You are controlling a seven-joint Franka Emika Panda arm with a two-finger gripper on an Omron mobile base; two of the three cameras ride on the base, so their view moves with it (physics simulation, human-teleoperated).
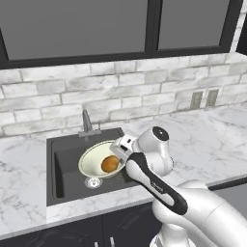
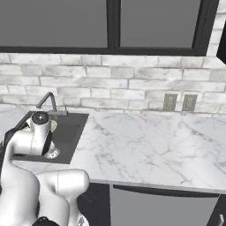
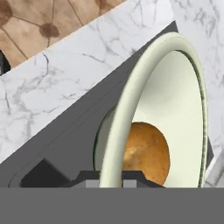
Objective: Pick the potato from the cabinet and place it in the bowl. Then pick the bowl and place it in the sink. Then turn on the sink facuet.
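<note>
The two-finger gripper (image 1: 121,150) of the white arm is pinched on the right-hand rim of the wide, shallow, pale cream-green bowl (image 1: 94,159), with the jaws nearly pressed together on either side of the thin wall. In the hand view the flared rim of the bowl (image 3: 131,109) rises edge-on from between the two dark finger tips (image 3: 92,178). The small round orange-brown potato (image 1: 110,164) lies inside the bowl, against the side nearest the gripper; in the hand view the potato (image 3: 146,155) sits just beyond the gripped rim. The bowl is positioned over the square black sink basin (image 1: 62,169), which is set in the white marble counter (image 1: 202,140). The bowl appears slightly tilted, and whether its base touches the basin floor cannot be determined. The round silver drain (image 1: 93,182) shows just in front of the bowl. The slim grey metal faucet spout (image 1: 87,120) rises from its flat base plate at the rear edge of the sink, just behind the bowl. In the right base view the faucet (image 2: 47,102) stands beyond the arm, with the basin (image 2: 70,128) beside it.
</note>
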